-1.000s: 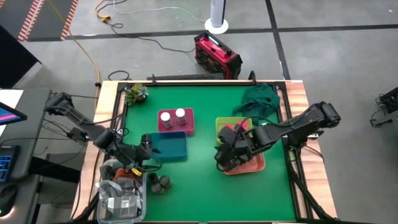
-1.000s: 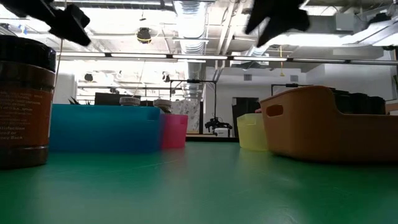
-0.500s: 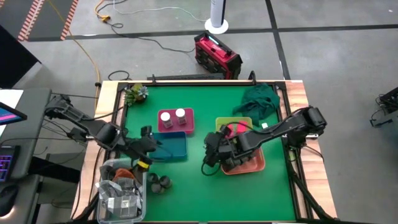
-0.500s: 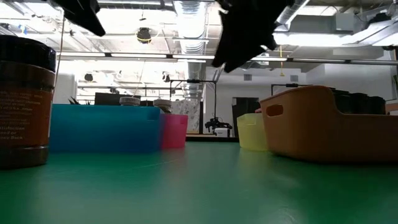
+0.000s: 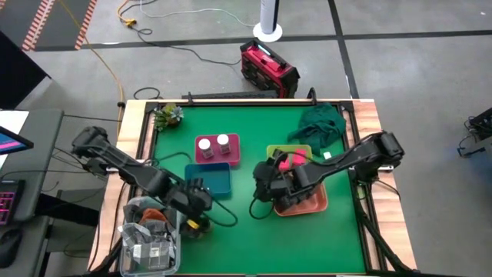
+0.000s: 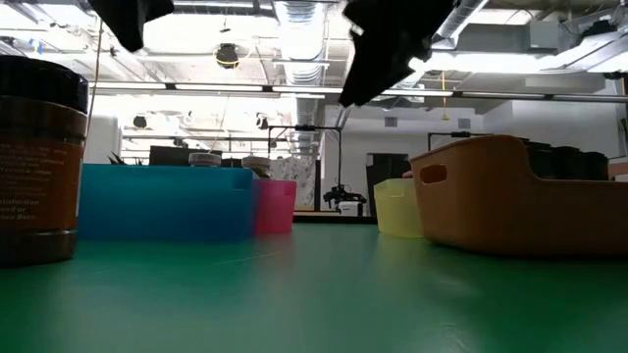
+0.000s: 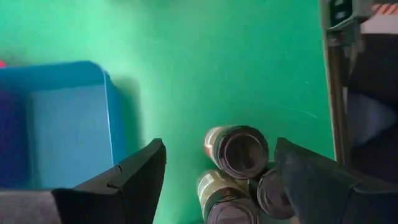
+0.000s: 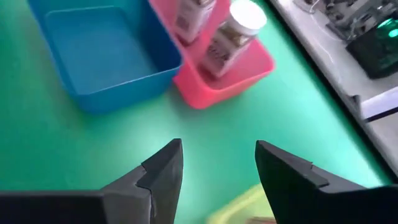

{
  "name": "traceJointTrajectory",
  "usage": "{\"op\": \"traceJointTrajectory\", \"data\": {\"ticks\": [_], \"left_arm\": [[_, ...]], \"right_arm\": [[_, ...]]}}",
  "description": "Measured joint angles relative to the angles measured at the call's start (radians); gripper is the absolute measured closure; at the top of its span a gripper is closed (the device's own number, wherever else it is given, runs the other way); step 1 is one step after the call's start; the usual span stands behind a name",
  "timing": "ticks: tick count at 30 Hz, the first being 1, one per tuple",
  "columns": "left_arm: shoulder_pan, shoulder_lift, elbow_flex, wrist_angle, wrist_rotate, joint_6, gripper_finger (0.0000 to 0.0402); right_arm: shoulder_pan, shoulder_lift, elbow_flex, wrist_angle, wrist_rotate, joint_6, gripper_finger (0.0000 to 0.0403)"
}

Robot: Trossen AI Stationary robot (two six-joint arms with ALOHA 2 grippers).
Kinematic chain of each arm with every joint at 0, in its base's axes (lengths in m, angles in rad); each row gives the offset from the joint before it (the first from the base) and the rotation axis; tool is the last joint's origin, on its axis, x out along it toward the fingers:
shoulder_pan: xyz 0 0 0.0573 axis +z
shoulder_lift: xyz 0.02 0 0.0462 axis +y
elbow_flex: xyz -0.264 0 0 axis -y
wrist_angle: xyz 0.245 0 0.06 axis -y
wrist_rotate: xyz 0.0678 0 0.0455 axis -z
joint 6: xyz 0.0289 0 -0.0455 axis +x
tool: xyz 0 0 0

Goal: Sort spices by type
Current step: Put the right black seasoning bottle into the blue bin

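Left gripper point(image 7: 214, 171) hangs with fingers spread wide over the dark round tins point(image 7: 238, 149) at the lower left of the high view, just beside the blue tray point(image 5: 209, 181); the tins stand touching, so closing may catch two or knock one over; right gripper point(image 8: 217, 168), at the centre of the high view, is also spread and empty, near the salmon tray point(image 5: 307, 201); two white-capped jars point(image 5: 214, 144) stand in the pink tray point(image 5: 217, 158), upper middle.
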Motion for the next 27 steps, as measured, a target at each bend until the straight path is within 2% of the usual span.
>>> {"op": "traceJointTrajectory", "data": {"ticks": [3,8,16,21,27], "left_arm": [[-0.003,0.077,0.059,-0.065,-0.001,-0.060,0.0118],[-0.005,0.169,0.084,-0.092,0.016,-0.121,0.0112],[-0.005,0.197,0.130,-0.082,0.024,-0.150,0.0071],[-0.014,0.196,0.150,-0.076,0.033,-0.174,0.0047],[-0.015,0.197,0.129,-0.068,0.000,-0.201,0.0042]], "right_arm": [[-0.021,-0.054,0.000,-0.053,0.020,-0.003,0.0175],[-0.024,-0.151,0.000,-0.202,0.092,0.058,0.0179],[0.040,-0.239,0.000,-0.480,0.272,0.367,0.0205],[0.109,-0.238,0.000,-0.520,0.351,0.424,0.0215],[0.115,-0.238,0.000,-0.514,0.360,0.428,0.0218]]}}
